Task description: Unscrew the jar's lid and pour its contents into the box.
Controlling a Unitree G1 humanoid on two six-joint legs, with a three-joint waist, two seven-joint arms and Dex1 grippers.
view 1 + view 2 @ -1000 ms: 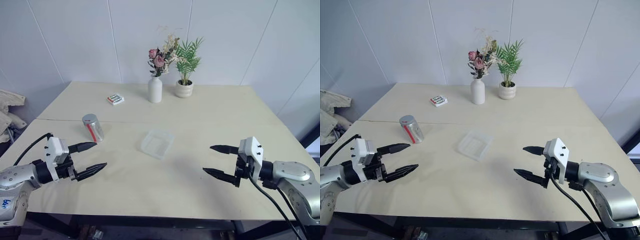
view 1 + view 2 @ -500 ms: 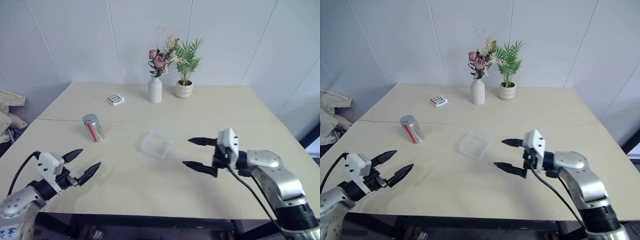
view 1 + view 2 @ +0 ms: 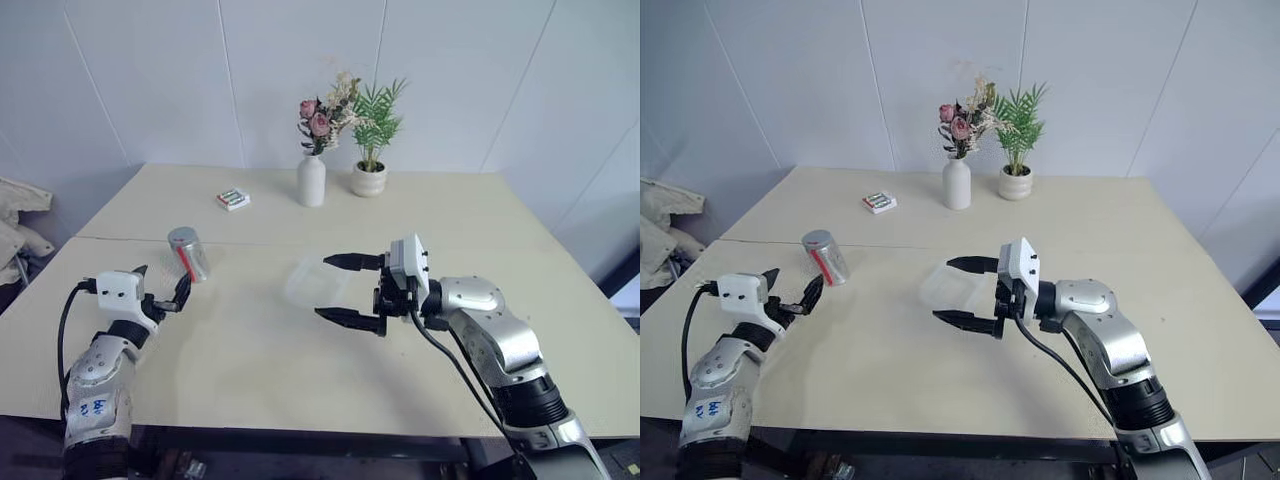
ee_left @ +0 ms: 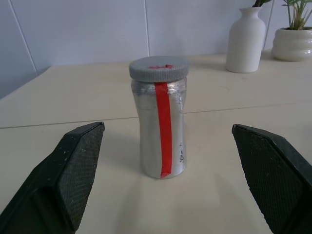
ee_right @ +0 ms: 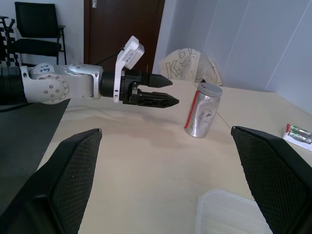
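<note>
A pale wooden table (image 3: 300, 370) stands against a white panelled wall. The right gripper (image 3: 350, 290), jaws wide, hovers beside the clear plastic box (image 3: 308, 280) at mid-table. The left gripper (image 3: 160, 288), jaws wide, points at the upright jar (image 4: 161, 126) just ahead, its grey lid (image 4: 158, 68) screwed on.

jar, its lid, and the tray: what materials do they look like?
Small cylindrical jar with red stripe: probably metal; its wall shines silvery. Round grey screw lid: matte, likely plastic; no metallic gleam. Shallow translucent tray: thin plastic with a frosted look; table shows faintly through.
</note>
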